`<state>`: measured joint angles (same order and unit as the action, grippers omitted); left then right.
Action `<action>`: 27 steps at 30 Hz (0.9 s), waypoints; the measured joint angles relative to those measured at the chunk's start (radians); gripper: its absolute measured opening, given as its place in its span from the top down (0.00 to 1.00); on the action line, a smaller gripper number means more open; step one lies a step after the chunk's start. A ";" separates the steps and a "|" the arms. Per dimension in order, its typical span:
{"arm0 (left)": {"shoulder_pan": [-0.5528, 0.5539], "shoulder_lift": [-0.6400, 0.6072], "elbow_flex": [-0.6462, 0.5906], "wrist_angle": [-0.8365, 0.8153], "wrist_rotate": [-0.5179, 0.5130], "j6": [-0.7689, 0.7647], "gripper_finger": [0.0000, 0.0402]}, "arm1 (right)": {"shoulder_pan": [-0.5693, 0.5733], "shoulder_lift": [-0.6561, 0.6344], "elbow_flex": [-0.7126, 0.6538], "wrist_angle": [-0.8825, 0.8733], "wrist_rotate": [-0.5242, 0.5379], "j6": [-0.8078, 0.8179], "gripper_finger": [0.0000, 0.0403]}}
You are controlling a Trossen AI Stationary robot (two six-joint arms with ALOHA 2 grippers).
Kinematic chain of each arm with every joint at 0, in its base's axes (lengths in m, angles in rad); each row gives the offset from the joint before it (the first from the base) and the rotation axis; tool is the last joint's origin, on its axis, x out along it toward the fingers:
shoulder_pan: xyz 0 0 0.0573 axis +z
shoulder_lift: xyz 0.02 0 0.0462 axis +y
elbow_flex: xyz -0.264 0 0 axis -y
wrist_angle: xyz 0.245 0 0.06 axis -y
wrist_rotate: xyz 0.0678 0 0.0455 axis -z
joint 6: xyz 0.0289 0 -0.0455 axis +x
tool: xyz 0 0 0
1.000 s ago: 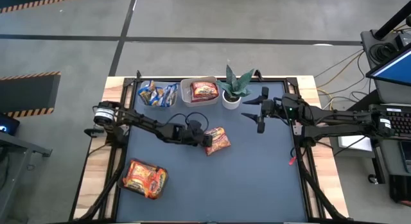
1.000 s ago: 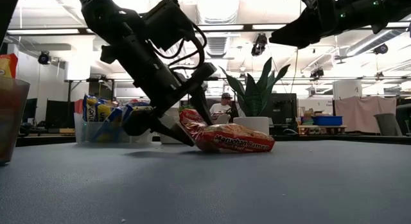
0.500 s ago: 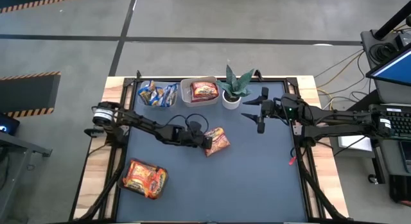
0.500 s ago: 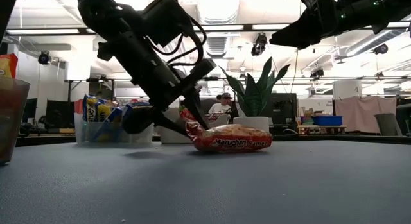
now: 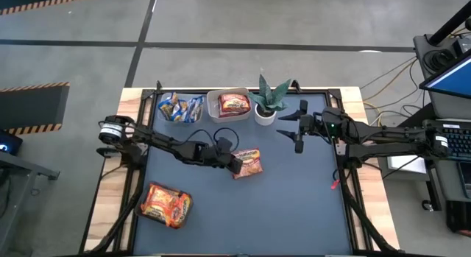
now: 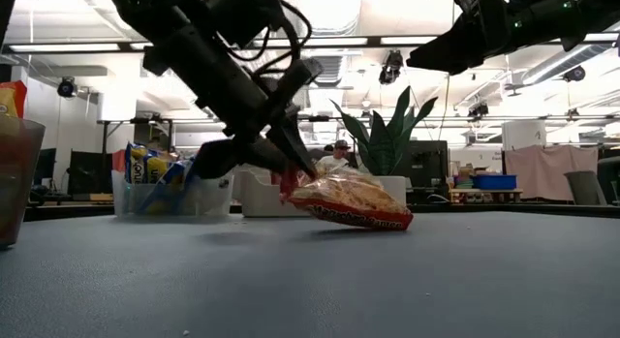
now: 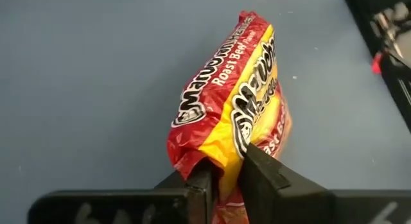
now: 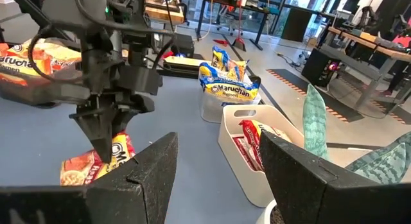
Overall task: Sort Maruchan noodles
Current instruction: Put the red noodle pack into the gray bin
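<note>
Pinching a red-yellow noodle packet (image 7: 241, 115) over the blue-grey table (image 5: 294, 205), left fingers (image 7: 260, 176); right fingers (image 8: 148, 169) apart.

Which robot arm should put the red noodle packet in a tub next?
Probably the left. Its left gripper is pinching the red noodle packet by one end. The right gripper hangs open and empty beside the plant.

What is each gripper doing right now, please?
Left gripper: closed on the edge of the Roast Beef noodle packet, one end lifted off the table.
Right gripper: open, holding nothing, raised near the potted plant.
</note>
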<state>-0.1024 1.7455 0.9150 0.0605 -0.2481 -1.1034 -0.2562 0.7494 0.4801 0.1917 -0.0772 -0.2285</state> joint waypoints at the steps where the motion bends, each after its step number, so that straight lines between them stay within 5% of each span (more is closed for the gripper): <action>1: 0.000 -0.009 0.000 0.001 0.000 0.028 0.91 | 0.000 0.000 0.000 0.000 0.000 0.000 0.48; 8: -0.008 -0.028 0.000 0.002 -0.005 0.178 0.99 | 0.000 0.000 0.000 0.000 0.001 -0.002 0.48; 27: -0.006 -0.121 0.000 0.004 -0.065 0.292 1.00 | 0.000 0.000 0.000 -0.001 0.001 -0.003 0.48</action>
<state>-0.1085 1.6242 0.9150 0.0644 -0.3129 -0.8109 -0.2562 0.7498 0.4801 0.1905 -0.0761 -0.2317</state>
